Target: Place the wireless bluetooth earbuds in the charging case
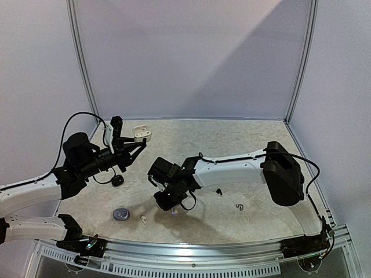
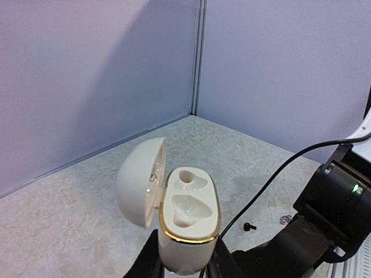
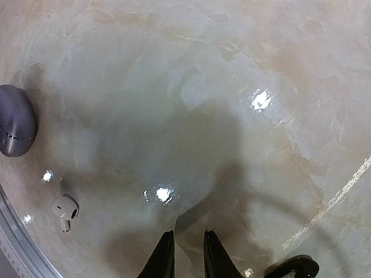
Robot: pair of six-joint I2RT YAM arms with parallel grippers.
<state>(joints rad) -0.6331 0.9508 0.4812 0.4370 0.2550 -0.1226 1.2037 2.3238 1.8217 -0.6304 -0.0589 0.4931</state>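
My left gripper (image 2: 185, 262) is shut on the base of a white charging case (image 2: 188, 223) with a gold rim. It holds the case upright above the table, lid swung open to the left, and both wells look empty. From above, that case (image 1: 142, 134) sits at the left gripper (image 1: 137, 143). My right gripper (image 3: 188, 246) points down at the table, its jaws a narrow gap apart with nothing between them. A white earbud (image 3: 65, 208) lies to its left, apart from the fingers, and shows from above as the white earbud (image 1: 142, 218).
A closed grey case (image 1: 121, 214) lies near the front edge, left of the white earbud. A black case (image 1: 117, 180) sits under the left arm. A black earbud (image 1: 218, 190) and a silvery earbud (image 1: 239, 207) lie right of the right gripper. Walls surround the table.
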